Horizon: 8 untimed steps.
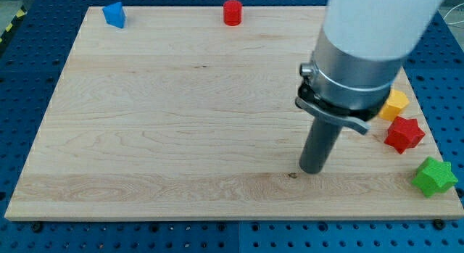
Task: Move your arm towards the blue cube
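The blue cube (114, 14) sits at the top left corner of the wooden board (181, 115). My tip (312, 169) rests on the board at the lower right of the middle, far from the blue cube, which lies up and to the left of it. The rod hangs from a large white and grey arm body that covers the view's upper right.
A red cylinder (232, 12) stands at the top edge near the middle. At the right edge lie a yellow block (396, 105), partly hidden by the arm, a red star (403, 134) and a green star (434, 176). A blue pegboard surrounds the board.
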{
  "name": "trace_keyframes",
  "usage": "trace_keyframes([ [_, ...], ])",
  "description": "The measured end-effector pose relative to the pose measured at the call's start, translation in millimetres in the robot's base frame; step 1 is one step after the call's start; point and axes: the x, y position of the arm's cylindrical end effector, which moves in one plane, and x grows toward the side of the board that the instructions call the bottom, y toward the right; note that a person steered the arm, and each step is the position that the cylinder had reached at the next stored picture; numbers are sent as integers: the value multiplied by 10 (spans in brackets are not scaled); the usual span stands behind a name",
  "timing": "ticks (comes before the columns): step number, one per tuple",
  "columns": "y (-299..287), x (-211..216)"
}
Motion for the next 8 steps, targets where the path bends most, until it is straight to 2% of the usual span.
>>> trace_keyframes([
  [1, 2, -295],
  [3, 66, -414],
  [5, 166, -1625],
  [6, 292, -1662],
  [7, 561, -2085],
  [8, 889, -2176],
])
